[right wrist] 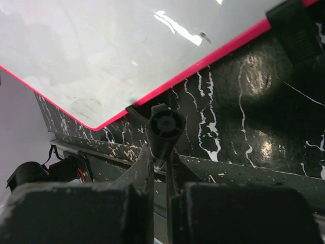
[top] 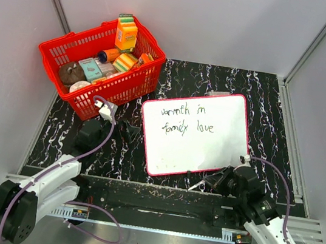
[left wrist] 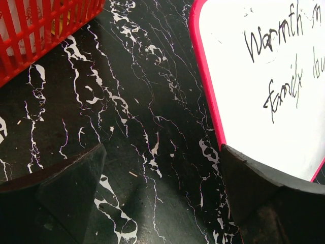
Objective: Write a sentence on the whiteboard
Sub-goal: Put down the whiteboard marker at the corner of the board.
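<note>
The whiteboard (top: 195, 133) lies flat on the black marbled table, tilted a little, with a red-pink frame. It carries the handwritten words "warmth in family love". It also shows in the left wrist view (left wrist: 264, 76) and the right wrist view (right wrist: 127, 46). My right gripper (top: 218, 182) is just off the board's near edge, shut on a black marker (right wrist: 165, 127) whose round end faces the camera; the marker (top: 203, 183) points left along the edge. My left gripper (top: 126, 130) is open and empty over the table left of the board; its right finger (left wrist: 254, 183) overlaps the board's corner.
A red basket (top: 100, 67) with cartons and packets stands at the back left, also in the left wrist view (left wrist: 30, 30). A black ribbed piece (right wrist: 294, 30) sits at the board's edge. Grey walls enclose the table; a metal rail (top: 156, 210) runs along the near edge.
</note>
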